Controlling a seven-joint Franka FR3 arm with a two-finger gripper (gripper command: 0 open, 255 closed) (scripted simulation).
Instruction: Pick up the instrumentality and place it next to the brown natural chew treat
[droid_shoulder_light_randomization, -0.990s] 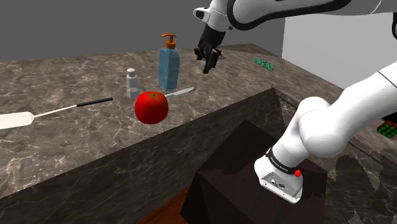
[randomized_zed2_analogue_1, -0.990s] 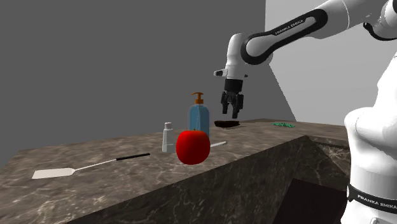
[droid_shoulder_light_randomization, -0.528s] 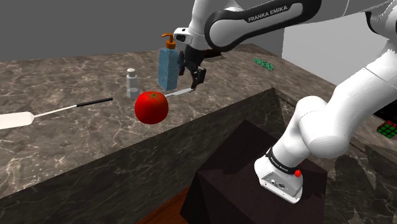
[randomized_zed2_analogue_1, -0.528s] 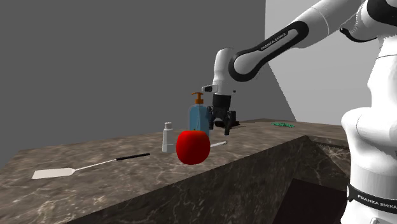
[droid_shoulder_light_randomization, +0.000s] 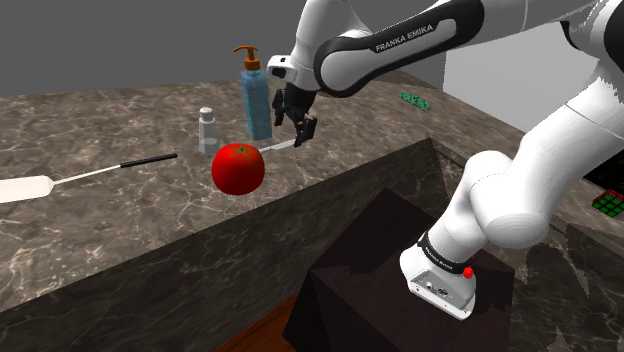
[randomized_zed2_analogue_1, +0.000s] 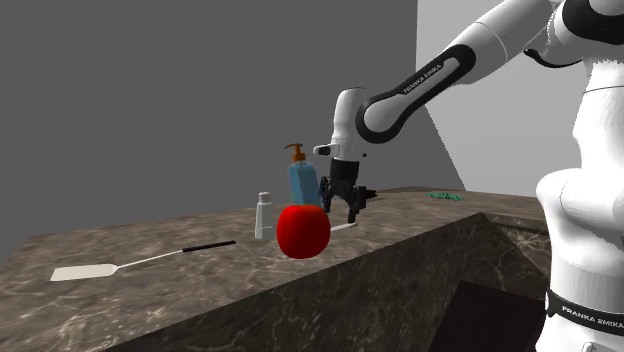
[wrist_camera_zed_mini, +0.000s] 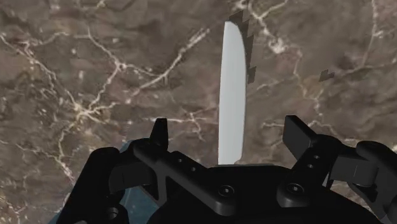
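Hovers low over the marble counter (droid_shoulder_light_randomization: 120, 210), gripper (wrist_camera_zed_mini: 226, 127) spread wide and clasping nothing. Looks down on the pale knife (wrist_camera_zed_mini: 233, 89), flat on the stone, blade running out between the fingers untouched, near the red apple (droid_shoulder_light_randomization: 238, 167) and blue soap bottle (droid_shoulder_light_randomization: 258, 100).

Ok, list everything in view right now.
counter: one, brown marble, across the shoulder view
knife: one, grey blade, flat on the counter below the jaws
soap dispenser: one, blue with orange pump, beside the jaws
small bottle: one, pale grey, shoulder view's left of the dispenser
round fruit: one, red, in front of the dispenser
spatula: one, pale blade, black handle, counter's end at shoulder view's left
green object: one, unidentifiable, counter's far end
puzzle cube: one, multicoloured, shoulder view's right edge
stand: one, dark box, shoulder view's lower right
arm: one, white with dark joints, reaching over the counter
jaws: one pair, black, open, above the knife
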